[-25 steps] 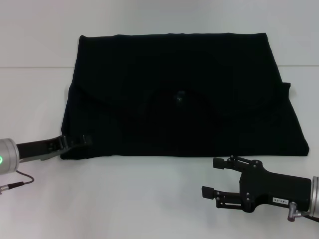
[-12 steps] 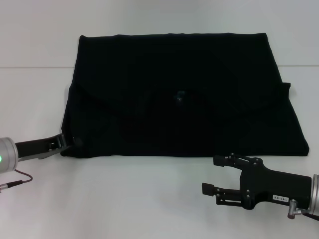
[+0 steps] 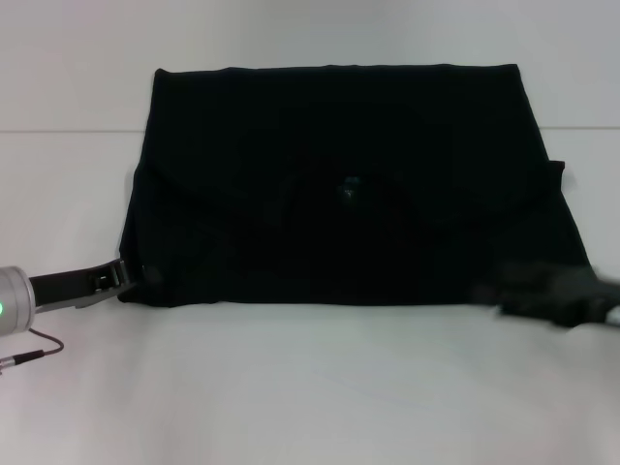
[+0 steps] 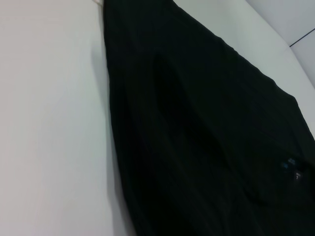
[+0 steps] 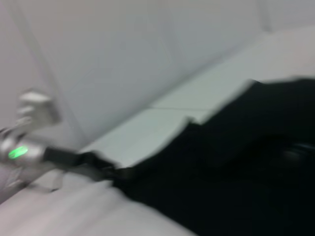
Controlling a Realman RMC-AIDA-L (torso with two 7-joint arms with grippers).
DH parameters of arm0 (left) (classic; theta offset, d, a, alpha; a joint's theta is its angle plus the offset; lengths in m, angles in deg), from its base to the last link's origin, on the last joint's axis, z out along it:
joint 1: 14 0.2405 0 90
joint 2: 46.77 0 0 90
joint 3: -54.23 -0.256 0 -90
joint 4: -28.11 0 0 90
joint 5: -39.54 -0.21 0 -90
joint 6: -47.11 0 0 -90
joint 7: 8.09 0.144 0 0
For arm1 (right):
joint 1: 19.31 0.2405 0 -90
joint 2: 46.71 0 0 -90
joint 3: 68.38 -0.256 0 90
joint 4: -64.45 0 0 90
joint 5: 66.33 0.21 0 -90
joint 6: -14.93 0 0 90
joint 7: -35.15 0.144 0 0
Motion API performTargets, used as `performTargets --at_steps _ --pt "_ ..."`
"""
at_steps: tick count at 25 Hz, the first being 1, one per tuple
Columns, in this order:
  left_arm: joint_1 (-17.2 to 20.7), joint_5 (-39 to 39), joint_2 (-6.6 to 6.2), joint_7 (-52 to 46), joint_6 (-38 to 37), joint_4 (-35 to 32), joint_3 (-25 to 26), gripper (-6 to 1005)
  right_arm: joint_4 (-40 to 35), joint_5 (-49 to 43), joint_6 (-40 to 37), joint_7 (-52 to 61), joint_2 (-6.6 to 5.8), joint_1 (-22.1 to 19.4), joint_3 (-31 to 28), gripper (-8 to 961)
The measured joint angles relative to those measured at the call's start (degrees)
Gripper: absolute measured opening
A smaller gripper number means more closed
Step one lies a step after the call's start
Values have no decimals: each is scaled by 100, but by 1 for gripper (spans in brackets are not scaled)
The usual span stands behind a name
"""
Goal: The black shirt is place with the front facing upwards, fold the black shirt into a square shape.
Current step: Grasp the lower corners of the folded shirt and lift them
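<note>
**Both grippers at the shirt's near corners**

The left gripper (image 3: 136, 275), low at the frame's left, has its tips at the near left corner of the black shirt (image 3: 349, 184); whether they pinch cloth cannot be made out. The right gripper (image 3: 557, 294) is a smear over the near right corner, grip unreadable. The shirt lies folded across the white table (image 3: 310, 387), centre frame.

Black shirt (image 4: 206, 128) lies flat on the white table (image 4: 49, 123), long edge running diagonally; small blue neck label (image 4: 287, 162) visible.
</note>
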Motion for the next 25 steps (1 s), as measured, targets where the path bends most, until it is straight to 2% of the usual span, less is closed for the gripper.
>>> performTargets --at_steps 2,5,7,9,11,15,18,25 --pt "4 6 -5 1 -7 -20 0 23 -643 -302 60 1325 -190 -43 2 889" --pt "6 10 -3 3 -18 -54 0 23 -1255 -1024 22 3172 -556 62 -8 889" --pt "8 14 -8 11 -29 -62 0 23 -1415 -1674 -29 4392 -808 309 -96 886" --pt "18 17 -10 33 -37 -69 7 23 -1451 -2370 -166 5201 -944 631 -310 883" --pt "28 17 -1 49 -40 -83 13 24 -1465 -2978 -242 5543 -959 906 -510 883" --pt "42 18 4 74 -79 -117 17 24 -1342 -3869 7 5502 -841 1376 -557 884" --pt "50 18 4 86 -106 -125 17 26 -1041 -4006 324 5431 -774 1577 -392 883" --pt "63 17 1 95 -111 -125 17 31 -151 -4034 1243 5326 -741 1778 34 875"
